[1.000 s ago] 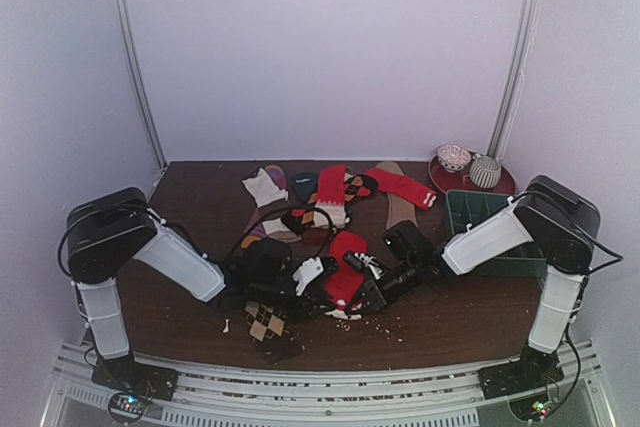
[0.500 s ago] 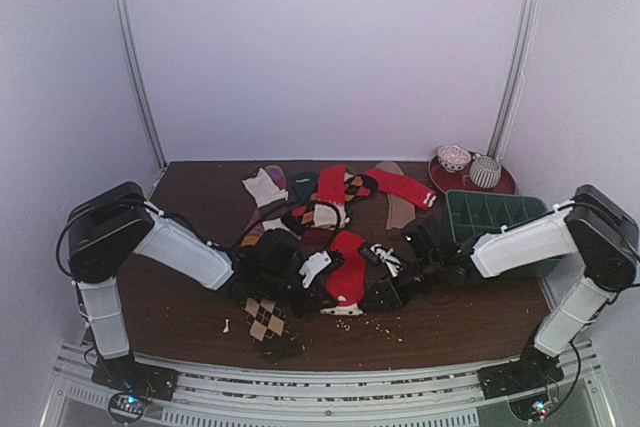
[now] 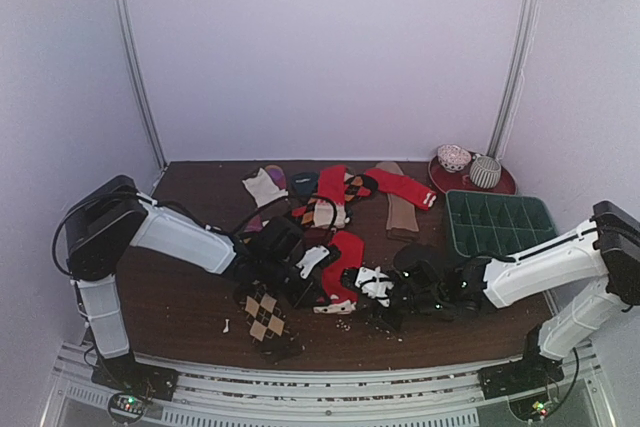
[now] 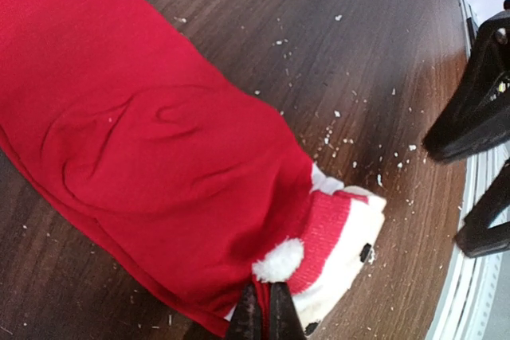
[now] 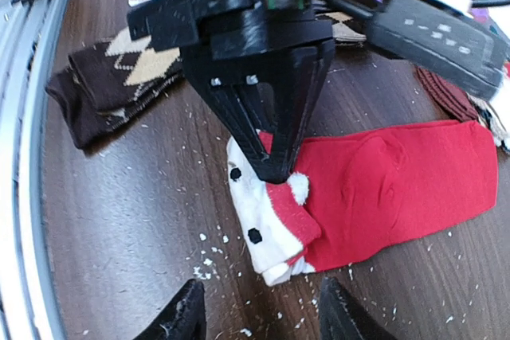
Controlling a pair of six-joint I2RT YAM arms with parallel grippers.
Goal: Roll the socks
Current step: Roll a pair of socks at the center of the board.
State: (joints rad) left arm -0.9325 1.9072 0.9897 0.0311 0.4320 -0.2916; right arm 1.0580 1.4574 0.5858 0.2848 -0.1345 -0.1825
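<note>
The red sock (image 4: 159, 141) lies flat on the brown table, its white-and-red cuff (image 4: 339, 248) pointing to the table's front. My left gripper (image 4: 264, 318) is shut on the sock's red edge right beside the cuff. The same grip shows in the right wrist view, where the left gripper (image 5: 275, 166) pinches the red sock (image 5: 398, 181). My right gripper (image 5: 263, 320) stands open a short way off the cuff (image 5: 267, 224), with nothing between its fingers. The brown argyle sock (image 3: 262, 315) lies folded at the front left, apart from both grippers.
A pile of other socks (image 3: 330, 197) lies at the back middle. A green compartment tray (image 3: 500, 222) stands at the right, and behind it a red plate (image 3: 440, 179) holds two rolled balls. White crumbs (image 5: 209, 268) dot the wood near the cuff. The metal rail (image 3: 330, 387) runs along the front.
My right gripper has opened and drawn back to the right as its arm dropped low and stretched out. My left gripper has shut on the red sock's edge.
</note>
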